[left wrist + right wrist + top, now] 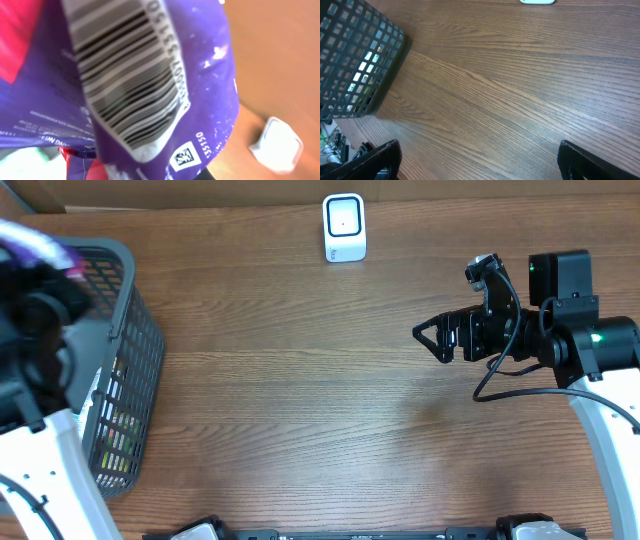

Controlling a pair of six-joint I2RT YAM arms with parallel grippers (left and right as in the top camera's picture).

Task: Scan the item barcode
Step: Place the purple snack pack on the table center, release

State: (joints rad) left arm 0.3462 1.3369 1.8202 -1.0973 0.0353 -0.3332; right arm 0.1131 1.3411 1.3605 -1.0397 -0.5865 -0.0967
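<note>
Two arms: left one at the left edge over the basket, right one at the right side of the table, well apart
Left gripper [28, 268]: clamped tight on the purple packet; its fingers are hidden behind the wrapper in the left wrist view
Purple packet [150, 75]: up in the left gripper, off the table, above the basket's far rim; a purple blur in the overhead view [40, 248]
Packet vs hand: wrapper sits right against the left wrist camera and fills most of that view, crumpled and tilted
Barcode [125, 75]: printed on a white panel of the packet, facing the left wrist camera, bars running diagonally, digits along its right edge
Scanner [344, 227]: small white unit standing at the far edge of the table, centre; well apart from the packet; seen low right past the wrapper in the left wrist view [276, 145]
Right gripper [432, 338]: jaws spread wide, nothing between them, hovering over bare wood; fingertips at the bottom corners of the right wrist view [480, 170]
Basket [130, 360]: dark grey mesh, left side of the table, coloured items visible through the wall
Table [300, 400]: brown wood grain
</note>
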